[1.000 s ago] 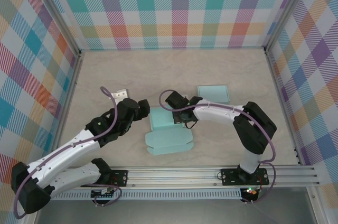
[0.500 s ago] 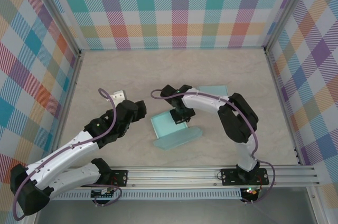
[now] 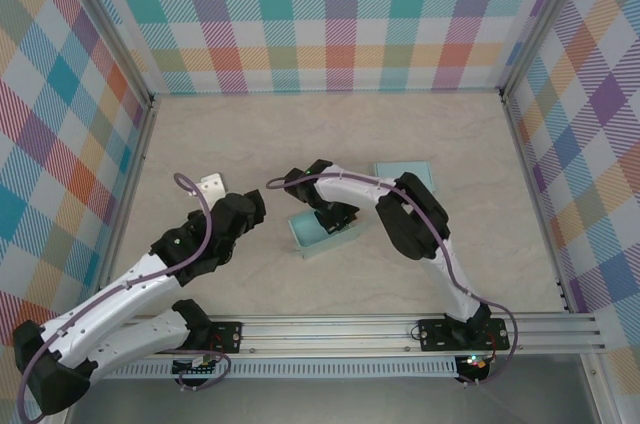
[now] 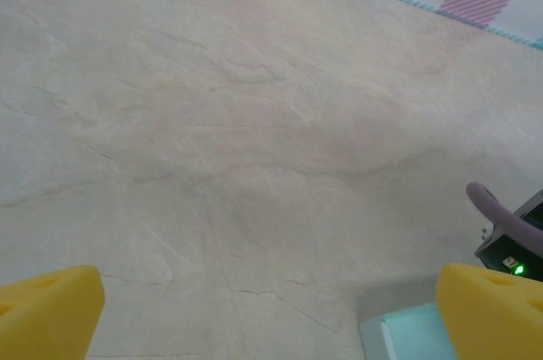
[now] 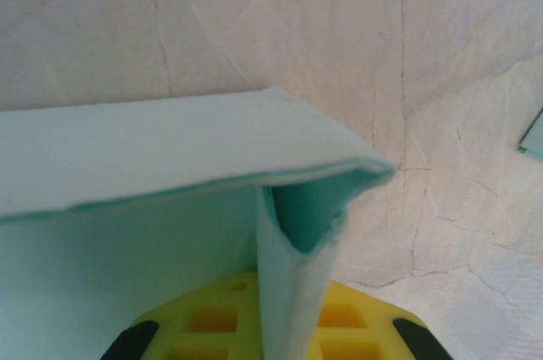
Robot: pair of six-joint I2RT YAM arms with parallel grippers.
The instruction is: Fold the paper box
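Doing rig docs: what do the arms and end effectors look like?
Left arm and right arm: white links, black joints, a purple cable trailing each. Left end effector and right end effector have yellow fingers.

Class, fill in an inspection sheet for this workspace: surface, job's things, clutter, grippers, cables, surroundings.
Surface: pale marbled table, bare toward the back.
Job's things: teal box, partly folded, several walls raised; flat teal sheet lies beyond it, apart.
Clutter: nothing seen.
Grippers: left gripper, jaws open, above bare table beside a corner of the box; right gripper, jaws shut on the box's wall.
Cables: a purple cable loops over each arm; none lies on the box.
Surroundings: plaid walls on three sides; metal rail at the near edge.
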